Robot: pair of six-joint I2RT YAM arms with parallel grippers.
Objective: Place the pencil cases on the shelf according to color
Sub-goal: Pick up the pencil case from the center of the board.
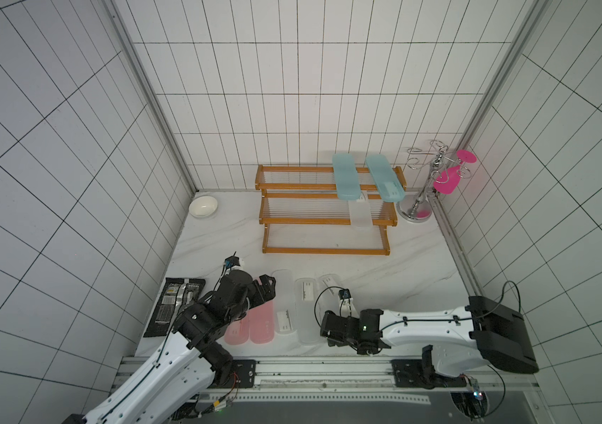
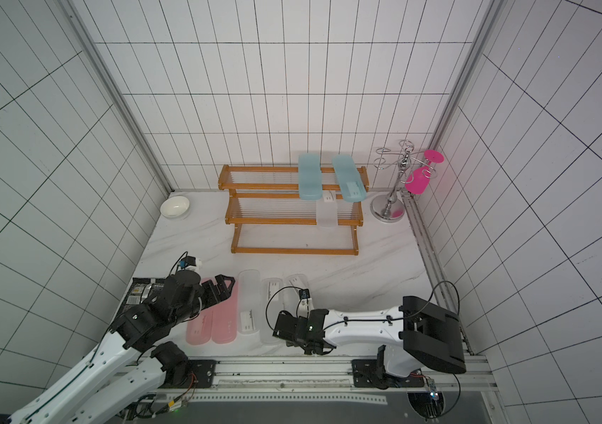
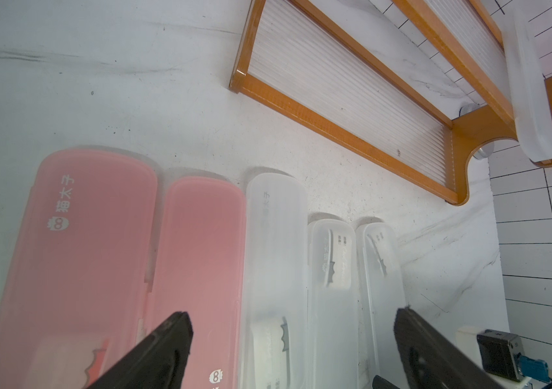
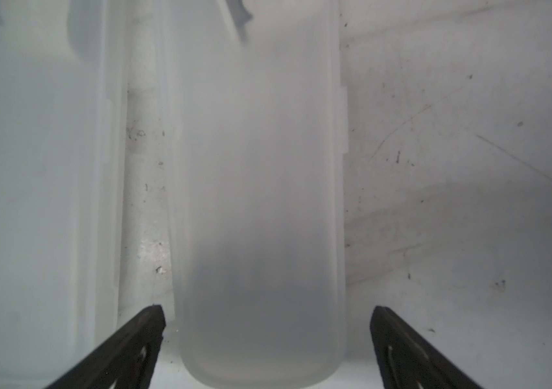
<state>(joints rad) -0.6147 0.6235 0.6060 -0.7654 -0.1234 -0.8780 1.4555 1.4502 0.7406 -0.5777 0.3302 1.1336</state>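
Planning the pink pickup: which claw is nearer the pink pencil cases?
Left. The left claw hovers open above the inner edge of the pink pencil cases. The right claw is open astride the frosted clear case at the row's opposite end, two clear cases away.

White-shelled left arm (image 1: 167, 365) and right arm (image 1: 424, 325), black joints, black cables; what seems a green light (image 1: 364, 326) on the right wrist. Left end effector (image 3: 291, 313) and right end effector (image 4: 266, 308): black tapered fingers.
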